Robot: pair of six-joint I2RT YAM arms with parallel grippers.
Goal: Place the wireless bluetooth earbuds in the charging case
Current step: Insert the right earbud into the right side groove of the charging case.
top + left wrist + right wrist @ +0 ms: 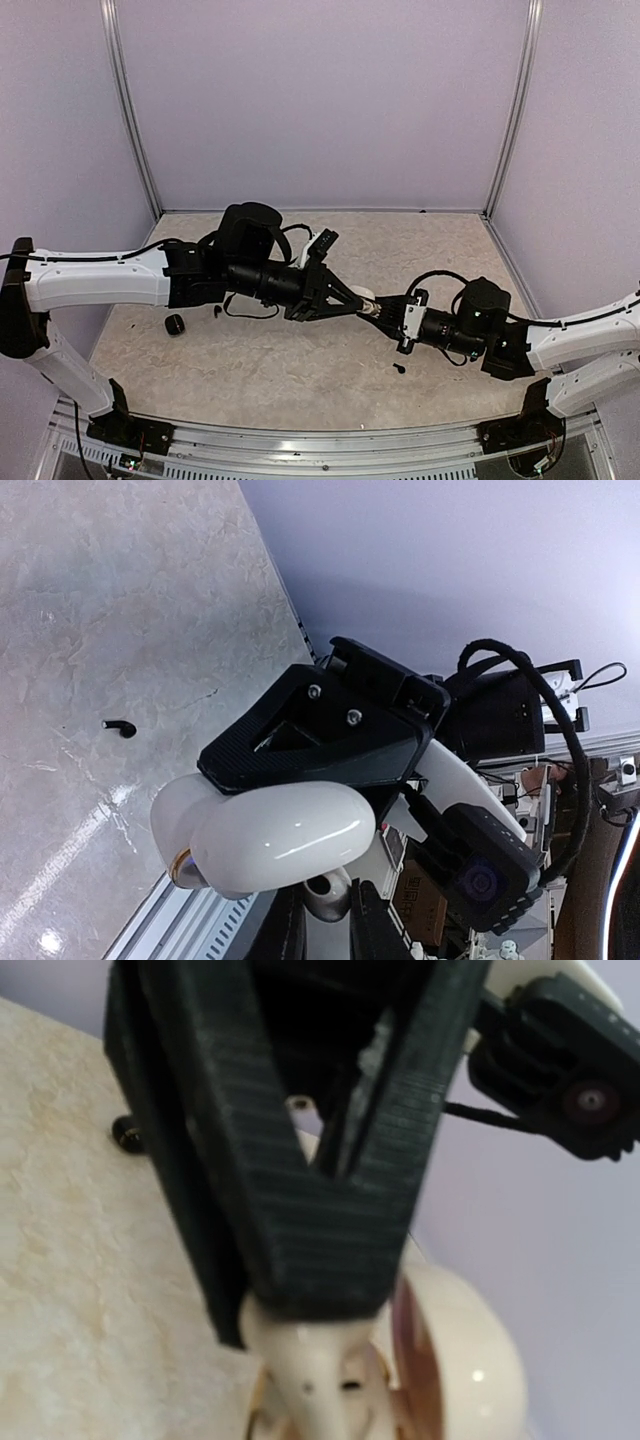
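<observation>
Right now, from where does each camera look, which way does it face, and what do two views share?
Top external: above and behind the bases, looking down on the table; left arm and right arm show, left gripper meeting right gripper.
Left wrist: on the left arm, facing the right arm; its own fingers show at the bottom edge.
Right wrist: on the right arm, facing the left arm along its own fingers.
Shared: both wrist views show the white charging case.
</observation>
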